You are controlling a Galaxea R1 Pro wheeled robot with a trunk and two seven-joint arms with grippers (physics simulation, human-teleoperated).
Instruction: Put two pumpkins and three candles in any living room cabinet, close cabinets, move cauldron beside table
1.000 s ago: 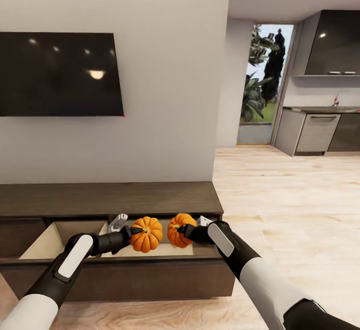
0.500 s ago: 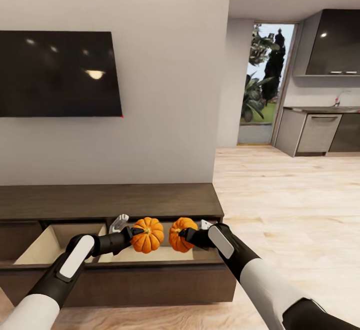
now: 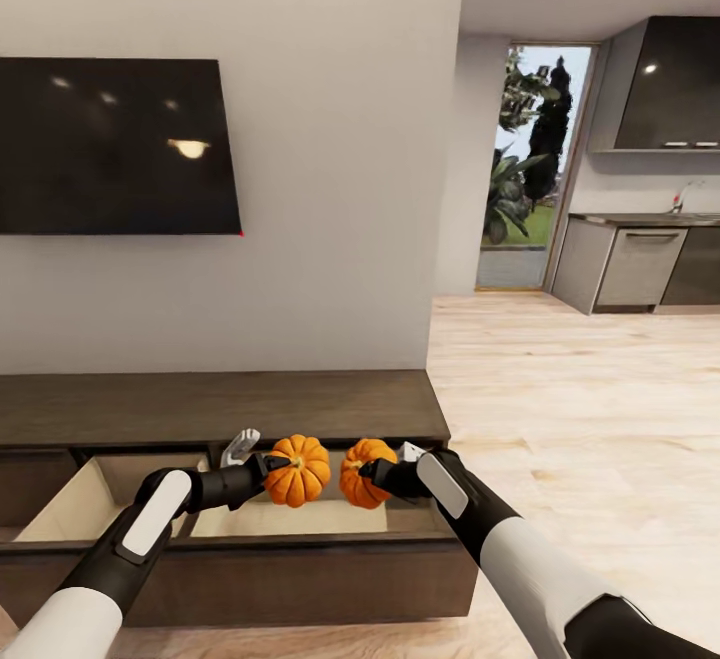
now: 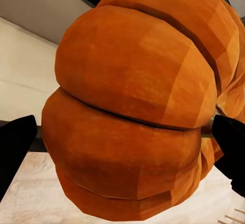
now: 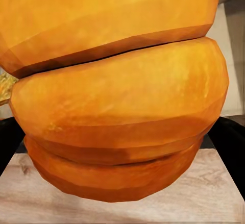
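Two orange ribbed pumpkins hang side by side over the open drawers of the long dark-brown cabinet (image 3: 200,407). My left gripper (image 3: 274,468) is shut on the left pumpkin (image 3: 299,471). In the left wrist view this pumpkin (image 4: 127,112) sits between the black fingertips (image 4: 15,150). My right gripper (image 3: 374,475) is shut on the right pumpkin (image 3: 364,473). The right wrist view has it (image 5: 122,96) close up between dark fingertips (image 5: 230,141). Beneath both, the right-hand drawer (image 3: 300,521) stands pulled out with a pale inside. The candles, cauldron and table are out of view.
A second drawer (image 3: 90,499) is pulled out to the left. A black TV (image 3: 115,144) hangs on the wall above the cabinet. Light wooden floor (image 3: 580,419) stretches right toward a grey kitchen (image 3: 640,264) and a glass door (image 3: 520,179).
The whole picture has shifted slightly, with the cabinet now a bit lower and nearer. Both pumpkins stay gripped, and the right one hangs slightly lower over the drawer.
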